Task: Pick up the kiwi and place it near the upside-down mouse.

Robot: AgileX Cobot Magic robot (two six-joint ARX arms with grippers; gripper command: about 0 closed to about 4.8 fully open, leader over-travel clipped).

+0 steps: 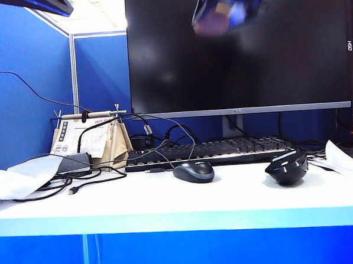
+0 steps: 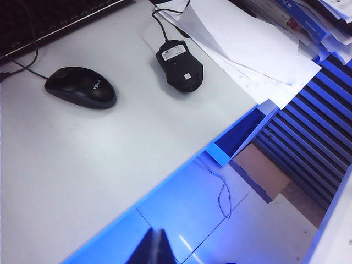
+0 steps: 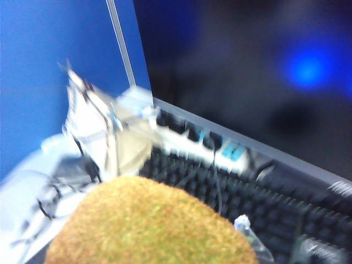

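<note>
Right gripper (image 1: 218, 14) is hanging high up in front of the dark monitor (image 1: 237, 46), all blurry in the exterior view, and it's clamping the kiwi (image 3: 148, 223). In the right wrist view that fuzzy brown fruit is filling the near part of the shot, so the pick looks done and it's carrying now. Left gripper (image 2: 153, 250) is sitting out past the front edge of the worktop (image 2: 110, 165); only a dark tip is showing, but it's shut, holding nothing.

Going further back on the worktop: the smooth grey mouse (image 1: 193, 171) is lying near the middle, and the upside-down mouse (image 1: 286, 166) is sitting well apart from it to the right, flat face up, with the loose papers (image 1: 346, 158) just beside it and the keyboard (image 1: 213, 151) behind.

For doing this bit well, I'm thinking bring the kiwi down slowly onto the bare patch in front of the flipped mouse, clear of its cable and those papers. Release low, since a round fruit will probably roll toward the edge.
</note>
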